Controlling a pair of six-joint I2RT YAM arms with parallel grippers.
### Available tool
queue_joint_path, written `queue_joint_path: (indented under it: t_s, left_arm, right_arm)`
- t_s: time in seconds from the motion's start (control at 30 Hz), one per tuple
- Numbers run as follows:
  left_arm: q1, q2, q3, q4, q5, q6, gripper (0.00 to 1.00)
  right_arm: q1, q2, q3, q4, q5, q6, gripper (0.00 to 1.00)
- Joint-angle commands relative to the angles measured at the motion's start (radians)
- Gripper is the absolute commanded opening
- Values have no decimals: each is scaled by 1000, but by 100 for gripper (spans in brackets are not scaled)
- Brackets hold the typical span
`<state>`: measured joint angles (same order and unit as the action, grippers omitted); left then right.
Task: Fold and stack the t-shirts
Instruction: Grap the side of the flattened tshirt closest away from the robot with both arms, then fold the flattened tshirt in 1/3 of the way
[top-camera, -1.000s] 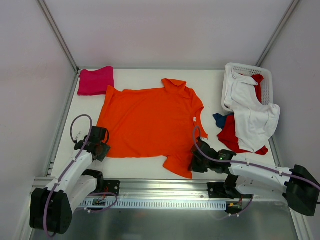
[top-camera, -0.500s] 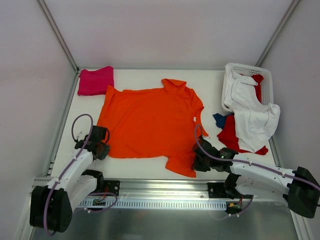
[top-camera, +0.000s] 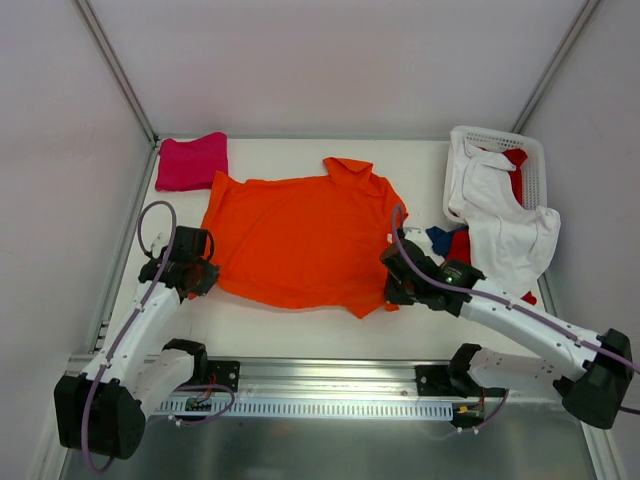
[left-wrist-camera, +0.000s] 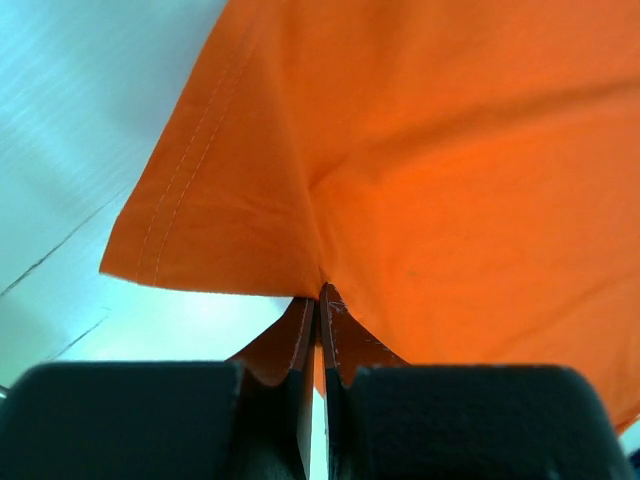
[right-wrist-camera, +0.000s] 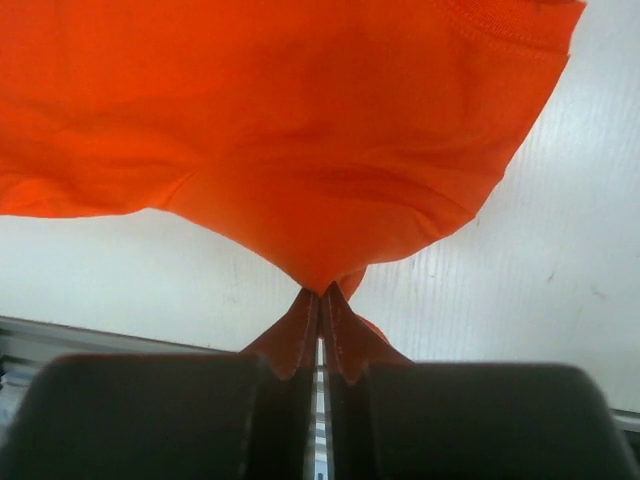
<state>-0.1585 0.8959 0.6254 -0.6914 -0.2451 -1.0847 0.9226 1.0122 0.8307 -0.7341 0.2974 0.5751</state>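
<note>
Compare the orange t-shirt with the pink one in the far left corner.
The orange t-shirt lies spread open in the middle; the pink t-shirt is folded into a compact rectangle. The orange one covers far more of the table than the pink one. The left gripper and right gripper are each shut on the orange shirt's near edge; neither gripper touches the pink one. Both are plain cloth in one bright colour.

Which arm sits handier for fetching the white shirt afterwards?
Right, probably: the right tool, pinching the orange shirt, is much nearer the white shirt; the left tool grips the opposite corner.
</note>
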Motion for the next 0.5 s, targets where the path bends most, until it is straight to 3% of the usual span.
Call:
queue_joint_path:
  t_s: [0.0, 0.23, 0.47]
  left_arm:
    - [-9, 81, 107, -17, -40, 16, 0]
    - [-10, 308, 276, 1, -95, 12, 0]
    - [-6, 511, 402, 38, -111, 29, 0]
  right_arm:
    - [-46, 92, 94, -41, 32, -113, 0]
    - [-178, 242, 214, 42, 8, -247, 0]
    - [-264, 498, 355, 116, 17, -334, 0]
